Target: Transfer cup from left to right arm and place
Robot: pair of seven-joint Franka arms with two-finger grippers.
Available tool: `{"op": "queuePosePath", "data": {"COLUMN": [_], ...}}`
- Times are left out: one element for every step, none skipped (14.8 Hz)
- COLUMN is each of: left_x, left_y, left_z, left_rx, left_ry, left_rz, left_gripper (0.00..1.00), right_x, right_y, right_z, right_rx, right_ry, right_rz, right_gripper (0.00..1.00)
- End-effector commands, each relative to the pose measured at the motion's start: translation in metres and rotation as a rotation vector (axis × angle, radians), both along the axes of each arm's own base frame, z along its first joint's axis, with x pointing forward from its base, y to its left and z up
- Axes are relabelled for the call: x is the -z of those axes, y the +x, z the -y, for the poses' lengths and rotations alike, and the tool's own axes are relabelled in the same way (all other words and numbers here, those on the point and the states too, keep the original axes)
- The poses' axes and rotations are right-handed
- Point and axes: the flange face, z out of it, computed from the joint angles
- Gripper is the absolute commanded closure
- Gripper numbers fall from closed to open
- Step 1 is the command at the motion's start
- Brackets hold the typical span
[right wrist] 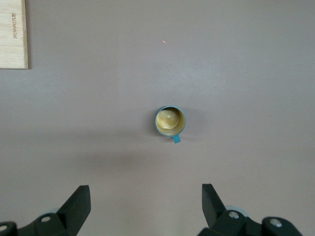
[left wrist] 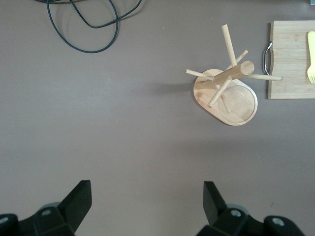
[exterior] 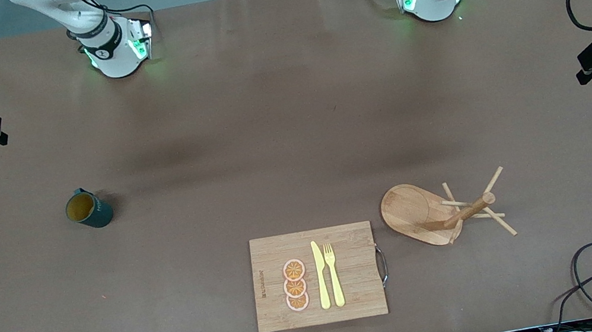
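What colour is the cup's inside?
Yellowish-tan inside the cup, clearest in the right wrist view.

Dark teal cup [exterior: 88, 209] [right wrist: 170, 120] — upright on table; tan inside.

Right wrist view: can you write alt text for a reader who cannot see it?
Looking straight down, a small dark teal cup with a yellowish-tan inside stands upright and alone on the brown table, untouched. The right gripper hangs open above the table, its two dark fingers apart and empty. A corner of a wooden cutting board shows at the frame's edge.
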Motion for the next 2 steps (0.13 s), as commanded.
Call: {"op": "queuePosePath", "data": {"left_x": [-0.0025, -0.0025], "left_y": [0.0018, 0.0018], "left_z": [-0.0033, -0.0031], "left_rx": [0.016, 0.013], "left_ry": [0.02, 0.018], "left_rz": [0.01, 0.01], "left_gripper": [0.0, 0.0], "right_x": [0.0005, 0.0007], "right_y": [-0.0023, -0.0024], "right_z": [0.0011, 0.0011], "right_rx": [0.018, 0.018], "right_ry": [-0.013, -0.013], "right_rz": [0.006, 0.005], "right_gripper": [0.0, 0.0]}}
